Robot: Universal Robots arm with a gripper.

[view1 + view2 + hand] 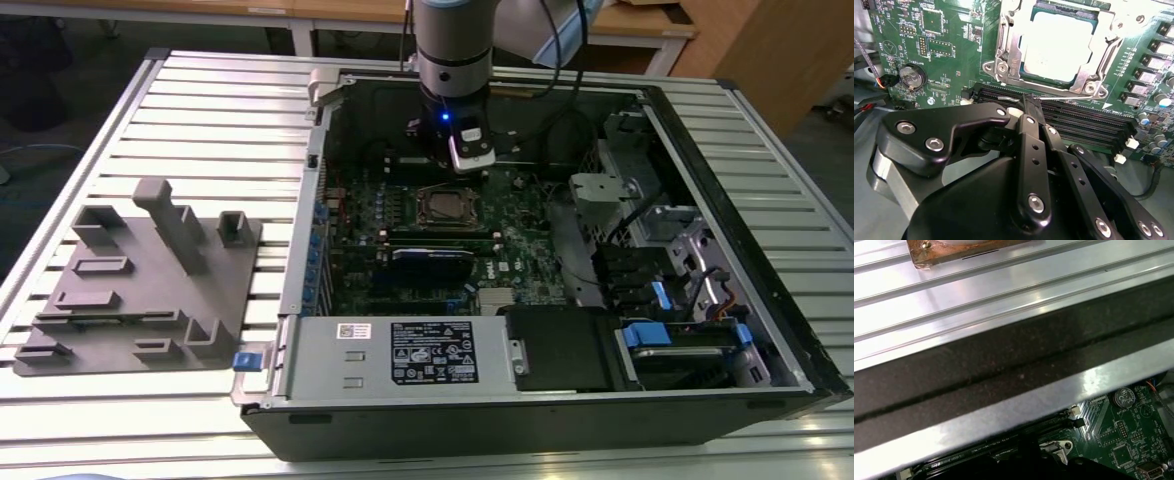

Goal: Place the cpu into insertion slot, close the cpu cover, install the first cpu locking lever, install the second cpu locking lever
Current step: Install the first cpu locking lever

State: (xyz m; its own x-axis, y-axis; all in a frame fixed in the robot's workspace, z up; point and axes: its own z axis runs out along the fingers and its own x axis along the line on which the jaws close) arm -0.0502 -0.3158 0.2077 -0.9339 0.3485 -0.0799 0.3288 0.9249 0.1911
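Over the open computer case on the slatted worktop, the arm holds its tool just above the green board, close beside the socket. Second wrist view: tool fingers are pressed together, tip touching or nearly touching a thin silvery wire lever that runs along the near edge of the socket; can't tell if it is actually pinched. Cpu sits in the insertion slot, silver top showing through the window of the cpu cover, which lies flat down over it. Black memory slots run between tool and socket. Round coin battery sits well off to the side on the board. Exterior view: socket mid-board, grey moulded fixture on the worktop at the exterior view's left, apart from the case.
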